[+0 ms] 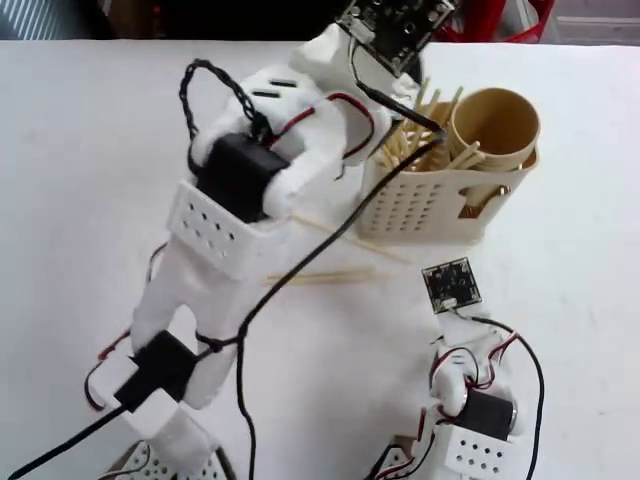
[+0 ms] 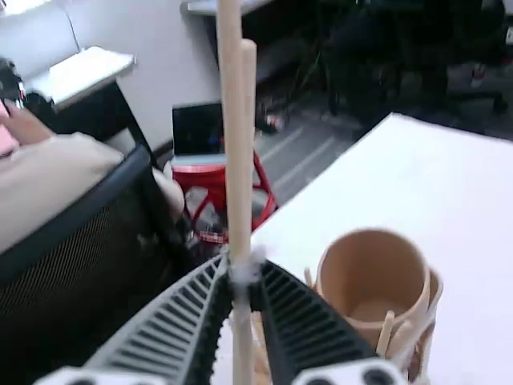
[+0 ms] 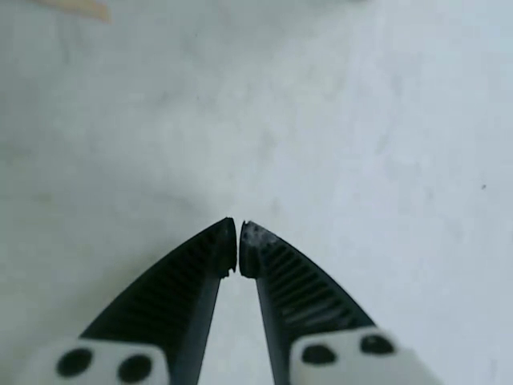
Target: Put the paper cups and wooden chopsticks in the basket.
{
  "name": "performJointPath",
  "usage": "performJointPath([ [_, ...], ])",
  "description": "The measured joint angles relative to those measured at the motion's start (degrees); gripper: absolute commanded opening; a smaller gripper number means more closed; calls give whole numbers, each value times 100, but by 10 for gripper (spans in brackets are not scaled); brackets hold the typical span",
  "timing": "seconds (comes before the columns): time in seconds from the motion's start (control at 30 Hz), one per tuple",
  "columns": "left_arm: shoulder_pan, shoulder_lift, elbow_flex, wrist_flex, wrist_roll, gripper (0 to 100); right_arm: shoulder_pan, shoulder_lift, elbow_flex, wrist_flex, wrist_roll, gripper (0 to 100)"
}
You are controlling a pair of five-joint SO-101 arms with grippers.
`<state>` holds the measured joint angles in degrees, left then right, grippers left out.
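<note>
My left gripper is shut on a pair of wooden chopsticks, which stand up between its fingers just beside the paper cup. From above, the left arm stretches to the white basket. The basket holds a tan paper cup and several chopsticks. Three more chopsticks lie on the table in front of the basket. My right gripper is shut with nothing in it, pointing down at bare table. The tip of a chopstick shows at the edge of its view.
The right arm sits near the table's front edge, its camera board just in front of the basket. Black cables trail across the table from the left arm. A red stool and a chair stand beyond the table's far edge.
</note>
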<state>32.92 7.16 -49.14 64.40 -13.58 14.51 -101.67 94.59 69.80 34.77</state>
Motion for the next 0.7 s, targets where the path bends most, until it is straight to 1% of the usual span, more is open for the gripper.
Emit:
performJointPath([
  [0.2, 325, 193, 0, -1521, 0, 22, 0, 0, 0, 0, 0, 26],
  [0.27, 334, 475, 0, -1811, 0, 22, 0, 0, 0, 0, 0, 26],
  [0.37, 334, 905, 0, -1890, 0, 23, 0, 0, 0, 0, 0, 26],
  [0.43, 343, 1116, 0, -1890, 176, 23, 0, 0, 0, 0, 0, 26],
  [0.53, 343, 1248, 9, -1890, 510, 24, 0, 0, 0, 0, 0, 26],
  [0.7, 343, 1310, 9, -1723, 633, 37, 0, 0, 9, 0, 0, 26],
])
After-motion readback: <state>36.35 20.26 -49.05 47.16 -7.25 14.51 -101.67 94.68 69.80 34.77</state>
